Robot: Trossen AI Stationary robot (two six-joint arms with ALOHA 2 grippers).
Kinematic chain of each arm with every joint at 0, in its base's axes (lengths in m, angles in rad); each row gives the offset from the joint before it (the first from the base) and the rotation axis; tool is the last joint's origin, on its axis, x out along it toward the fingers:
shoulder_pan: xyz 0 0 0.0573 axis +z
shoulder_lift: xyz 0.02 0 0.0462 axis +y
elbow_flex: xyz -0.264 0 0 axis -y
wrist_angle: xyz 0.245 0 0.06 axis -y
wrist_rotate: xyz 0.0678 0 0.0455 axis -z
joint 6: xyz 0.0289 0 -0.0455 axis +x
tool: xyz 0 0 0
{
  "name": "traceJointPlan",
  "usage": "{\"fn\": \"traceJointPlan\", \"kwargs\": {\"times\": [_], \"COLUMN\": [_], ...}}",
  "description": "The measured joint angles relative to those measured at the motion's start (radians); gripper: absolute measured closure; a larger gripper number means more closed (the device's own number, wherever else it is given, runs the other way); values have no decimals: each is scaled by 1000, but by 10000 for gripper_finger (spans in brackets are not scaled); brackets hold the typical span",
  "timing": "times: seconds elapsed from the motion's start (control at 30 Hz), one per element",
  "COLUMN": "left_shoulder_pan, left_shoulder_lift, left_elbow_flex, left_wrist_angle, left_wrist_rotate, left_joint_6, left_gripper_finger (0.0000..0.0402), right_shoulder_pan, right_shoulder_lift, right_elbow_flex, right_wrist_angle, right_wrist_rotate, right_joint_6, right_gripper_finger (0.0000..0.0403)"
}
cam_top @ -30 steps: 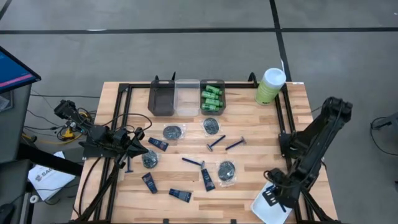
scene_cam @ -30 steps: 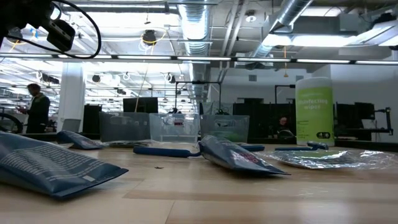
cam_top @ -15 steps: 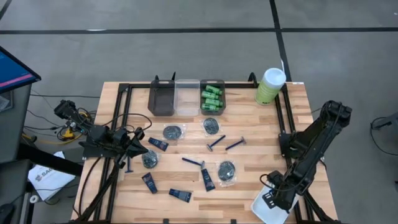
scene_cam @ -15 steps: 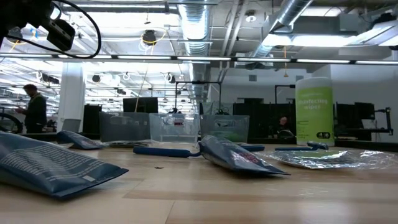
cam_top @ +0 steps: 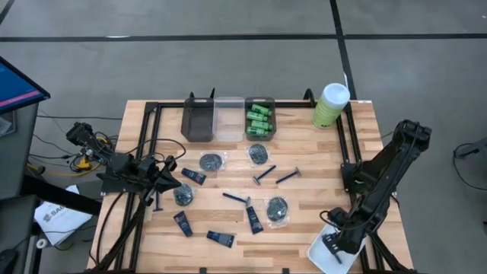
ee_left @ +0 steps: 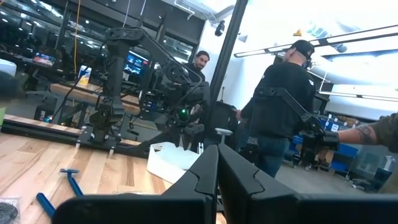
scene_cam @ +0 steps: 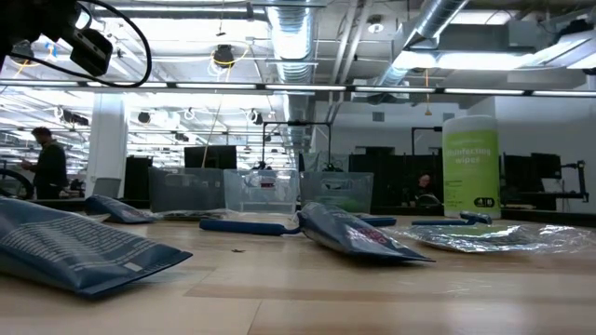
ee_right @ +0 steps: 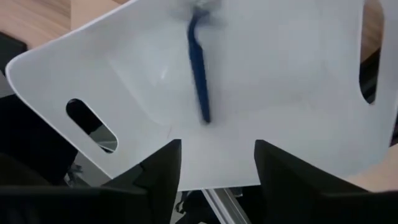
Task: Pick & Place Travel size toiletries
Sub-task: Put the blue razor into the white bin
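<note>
Right gripper [ee_right: 214,165]: half open, empty, hanging just above the white tray [ee_right: 298,93].
Razor [ee_right: 199,68]: thin blue plastic stick, lying loose in the tray's smooth glossy hollow, just ahead of the open fingers.
Tray shape: rounded square with oval handle slots.
Left gripper [ee_left: 217,186]: dark fingers pressed together, holding nothing, parked high above the table's left part.
Other toiletries: crinkly round packets [cam_top: 277,208], navy tubes [cam_top: 221,238], well away on the pale wood table [cam_top: 304,152].
</note>
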Motion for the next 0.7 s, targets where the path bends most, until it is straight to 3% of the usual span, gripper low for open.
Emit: {"fn": "traceJointPlan", "kwargs": {"times": [0.17, 0.33, 0.7], "left_shoulder_pan": [0, 0, 0], "left_shoulder_lift": [0, 0, 0], "left_elbow_flex": [0, 0, 0], "left_wrist_angle": [2, 5, 5], "left_wrist_rotate": [0, 0, 0], "left_joint_6": [0, 0, 0], "left_gripper_finger": [399, 399, 399], "right_shoulder_pan": [-19, -151, -673], "right_shoulder_lift": [-27, -97, -126], "right_elbow_flex": [0, 0, 1], "right_wrist_angle": [0, 41, 55], "right_wrist_rotate": [24, 169, 182], "right_joint_6": [-10, -160, -1008], "right_gripper_finger": [202, 214, 247]}}
